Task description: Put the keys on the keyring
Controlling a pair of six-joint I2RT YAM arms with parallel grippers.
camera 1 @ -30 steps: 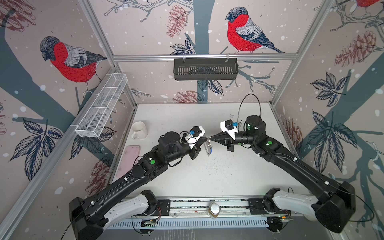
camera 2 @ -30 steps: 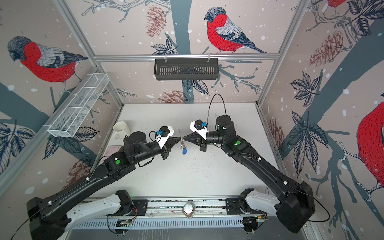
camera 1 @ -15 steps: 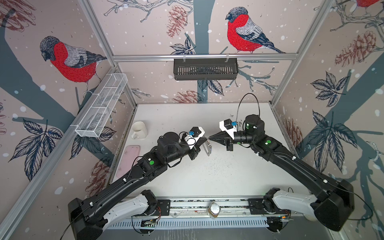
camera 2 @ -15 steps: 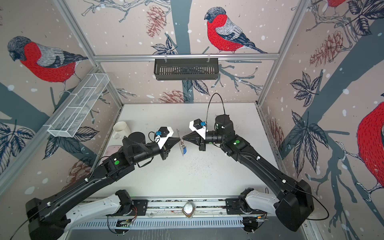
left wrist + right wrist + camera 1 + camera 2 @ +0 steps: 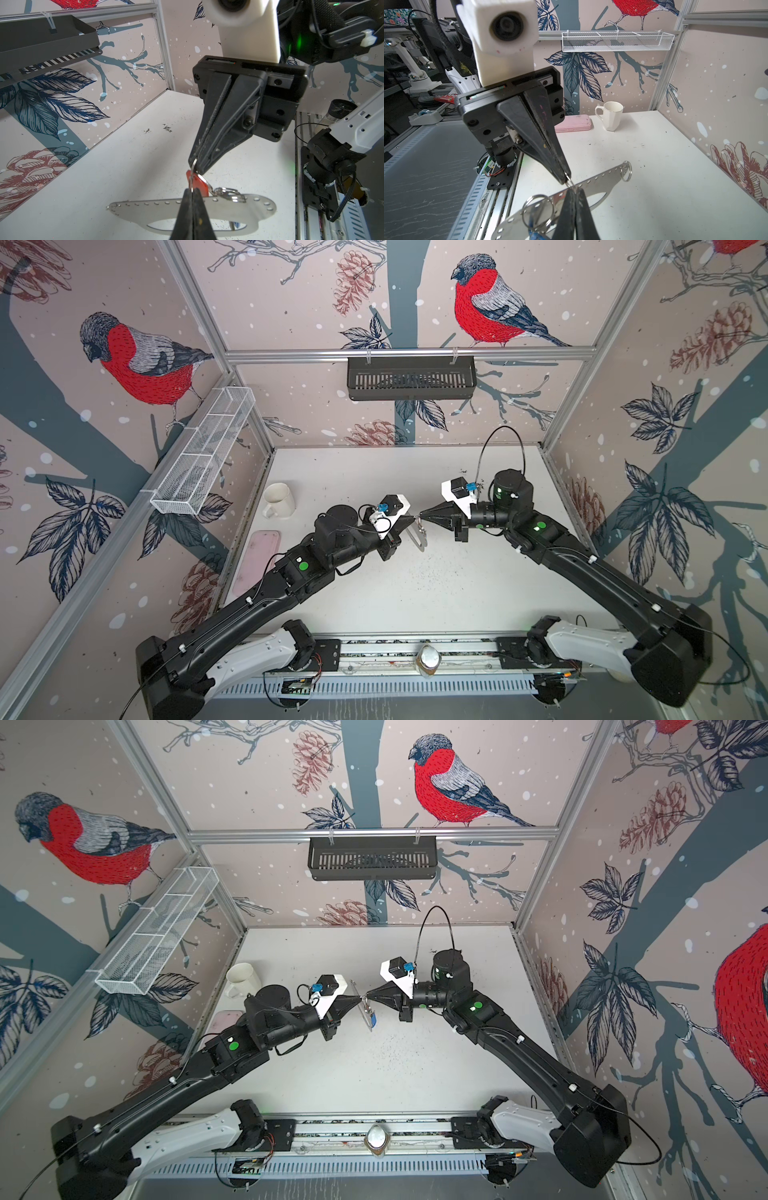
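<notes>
Both arms reach in from the near rail point(image 5: 374, 649) and angle toward the middle of the table point(image 5: 436, 593), so the left gripper point(image 5: 358, 1000) and the right gripper point(image 5: 369, 997) meet nose to nose in the air. Each has its jaws pressed together on the same thin silver split ring of the keys point(image 5: 194, 176), from opposite sides. The red tag point(image 5: 202, 187) sits on that ring between the two tips. The keyring point(image 5: 249, 209) hangs clear of the table just under the tips, its holed edge against the ring, and it is seen nearly edge-on in both top views. Whether either tip also nips the plate's edge is hard to tell (the left gripper's own fingers point(image 5: 193, 212) cover that spot). A larger ring point(image 5: 537, 209) sits in the holes further along, with a blue tag point(image 5: 535, 234) cut off by the frame. Key blades barely show. A red packet point(image 5: 448, 97) beyond the rail bears white lettering too blurred to read
</notes>
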